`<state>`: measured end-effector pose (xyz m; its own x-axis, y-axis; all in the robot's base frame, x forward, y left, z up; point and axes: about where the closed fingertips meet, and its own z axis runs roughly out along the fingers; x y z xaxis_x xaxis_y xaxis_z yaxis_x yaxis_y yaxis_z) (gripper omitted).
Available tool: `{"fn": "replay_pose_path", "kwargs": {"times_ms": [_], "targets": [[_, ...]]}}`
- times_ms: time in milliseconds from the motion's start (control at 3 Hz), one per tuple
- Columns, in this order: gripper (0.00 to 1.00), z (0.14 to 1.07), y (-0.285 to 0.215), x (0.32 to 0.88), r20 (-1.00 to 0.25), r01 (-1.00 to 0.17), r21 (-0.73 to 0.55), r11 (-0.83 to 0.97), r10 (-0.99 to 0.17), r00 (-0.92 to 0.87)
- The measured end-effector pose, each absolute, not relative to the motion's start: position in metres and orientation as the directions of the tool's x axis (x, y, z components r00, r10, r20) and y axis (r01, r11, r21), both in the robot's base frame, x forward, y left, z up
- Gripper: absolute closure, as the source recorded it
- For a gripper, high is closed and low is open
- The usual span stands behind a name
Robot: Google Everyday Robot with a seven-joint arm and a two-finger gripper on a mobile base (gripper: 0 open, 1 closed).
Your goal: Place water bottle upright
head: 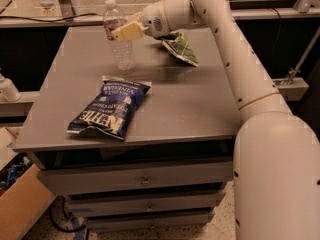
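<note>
The water bottle [120, 46] is a clear ribbed plastic bottle with a white cap, held upright over the far left part of the grey table [200, 104]. My gripper [126, 32] reaches in from the right and is shut on the bottle's upper body, and its tan fingers [131, 30] cover the label area. The bottle's base is at or just above the tabletop; I cannot tell whether it touches.
A blue chip bag [110, 109] lies flat in front of the bottle. A green snack bag [181, 48] lies under my arm at the far right. The table has drawers below. A cardboard box [20, 199] sits on the floor at the left.
</note>
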<state>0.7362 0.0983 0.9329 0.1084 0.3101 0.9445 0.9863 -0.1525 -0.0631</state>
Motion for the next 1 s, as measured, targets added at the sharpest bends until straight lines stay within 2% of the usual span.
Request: {"fn": "replay_pose_path", "kwargs": {"times_ms": [667, 1000], "targets": [[1.0, 0.917, 0.092, 0.736, 0.953, 0.987, -0.1, -0.124, 0.273, 0.131], [0.82, 0.914, 0.089, 0.732, 0.954, 0.988, -0.108, -0.108, 0.267, 0.133]]}}
